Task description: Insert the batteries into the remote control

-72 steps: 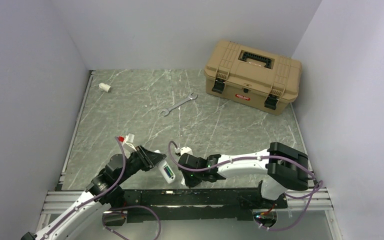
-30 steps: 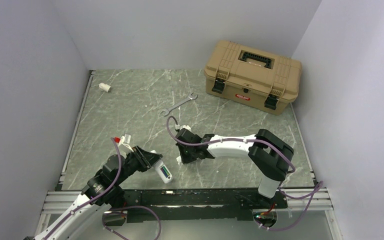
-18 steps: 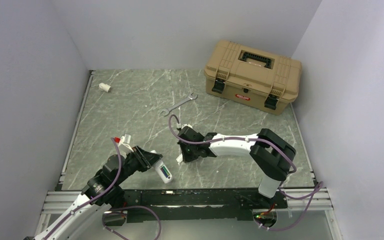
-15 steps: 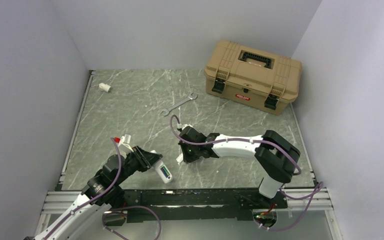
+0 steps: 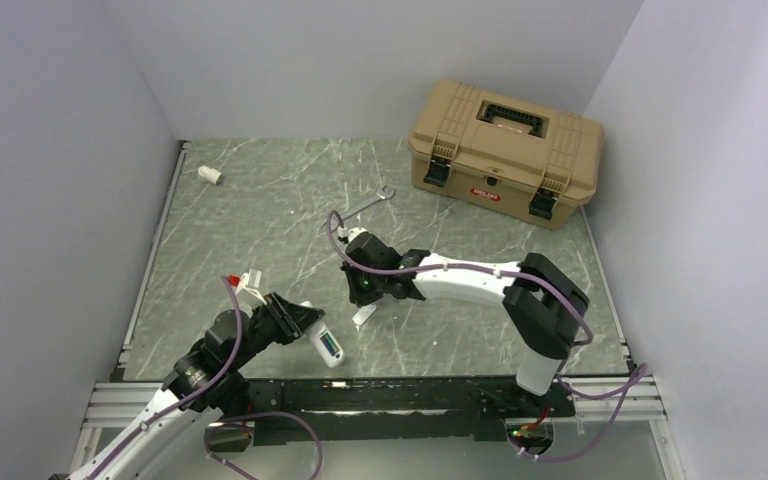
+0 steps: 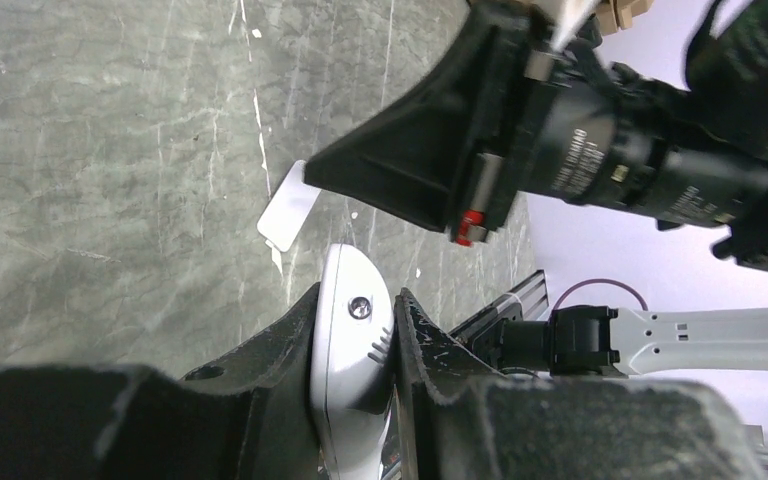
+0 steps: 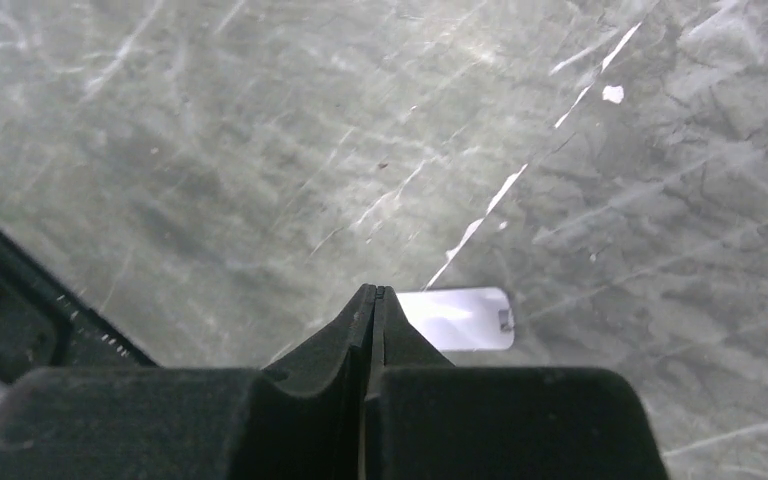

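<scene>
My left gripper is shut on the remote control, a slim white bar held above the table near its front edge. In the left wrist view the remote sits squeezed between the two black fingers. A green battery shows in the remote's recess; the dark blue-purple battery shows beside it. My right gripper is shut and empty, its tips pressed together just above the table. It hangs a little beyond and to the right of the remote, over a small loose white tab.
The white tab lies flat between the two grippers and also shows in the left wrist view. A metal wrench lies mid-table. A tan toolbox stands at the back right, and a short white tube stub at the back left. Walls close three sides.
My right gripper has drawn away from beside the remote, moving farther out and slightly left over the table. My left gripper with the remote shifted a little left early on, then stayed still.
</scene>
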You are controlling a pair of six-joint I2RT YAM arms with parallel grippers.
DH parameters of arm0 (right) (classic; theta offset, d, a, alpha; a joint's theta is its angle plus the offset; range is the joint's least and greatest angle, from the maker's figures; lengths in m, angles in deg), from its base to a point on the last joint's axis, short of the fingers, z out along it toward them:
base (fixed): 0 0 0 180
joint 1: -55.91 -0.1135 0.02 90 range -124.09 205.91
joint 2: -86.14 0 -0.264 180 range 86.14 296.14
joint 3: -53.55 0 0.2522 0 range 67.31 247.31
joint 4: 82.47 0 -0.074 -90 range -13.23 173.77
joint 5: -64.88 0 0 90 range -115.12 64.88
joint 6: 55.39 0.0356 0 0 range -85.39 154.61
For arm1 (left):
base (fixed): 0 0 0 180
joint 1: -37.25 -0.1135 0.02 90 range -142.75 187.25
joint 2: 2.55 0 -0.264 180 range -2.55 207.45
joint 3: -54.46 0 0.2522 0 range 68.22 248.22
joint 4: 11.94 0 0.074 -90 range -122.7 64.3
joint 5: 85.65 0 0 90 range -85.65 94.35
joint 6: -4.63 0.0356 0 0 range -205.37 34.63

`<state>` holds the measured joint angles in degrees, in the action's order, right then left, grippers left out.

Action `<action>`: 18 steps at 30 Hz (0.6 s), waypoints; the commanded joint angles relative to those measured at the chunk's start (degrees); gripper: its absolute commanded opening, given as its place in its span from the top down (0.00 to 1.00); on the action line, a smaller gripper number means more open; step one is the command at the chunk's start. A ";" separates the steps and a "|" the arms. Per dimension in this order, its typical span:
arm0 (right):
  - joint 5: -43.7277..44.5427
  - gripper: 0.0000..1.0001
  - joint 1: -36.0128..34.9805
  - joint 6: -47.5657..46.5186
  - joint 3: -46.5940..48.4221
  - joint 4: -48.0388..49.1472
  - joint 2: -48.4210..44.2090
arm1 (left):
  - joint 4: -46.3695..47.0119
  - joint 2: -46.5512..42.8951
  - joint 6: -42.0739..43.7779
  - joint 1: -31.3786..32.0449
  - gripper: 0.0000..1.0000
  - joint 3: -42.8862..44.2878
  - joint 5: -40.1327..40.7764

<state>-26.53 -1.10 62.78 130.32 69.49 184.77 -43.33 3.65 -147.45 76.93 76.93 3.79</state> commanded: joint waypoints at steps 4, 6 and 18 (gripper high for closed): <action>1.33 0.97 1.41 -1.98 4.58 -1.86 6.46 | -0.01 -2.69 0.25 0.12 1.00 2.57 0.40; 2.05 0.97 1.47 -2.27 5.49 -2.87 7.54 | 0.19 -2.53 0.18 0.11 1.00 2.43 0.44; 5.81 0.97 2.42 -1.51 4.37 -6.85 8.42 | 2.82 -0.07 0.62 0.07 1.00 2.34 0.29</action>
<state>-23.32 0.62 61.18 133.86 64.90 193.40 -44.38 3.10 -147.45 76.93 76.98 3.79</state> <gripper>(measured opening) 0.032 0.301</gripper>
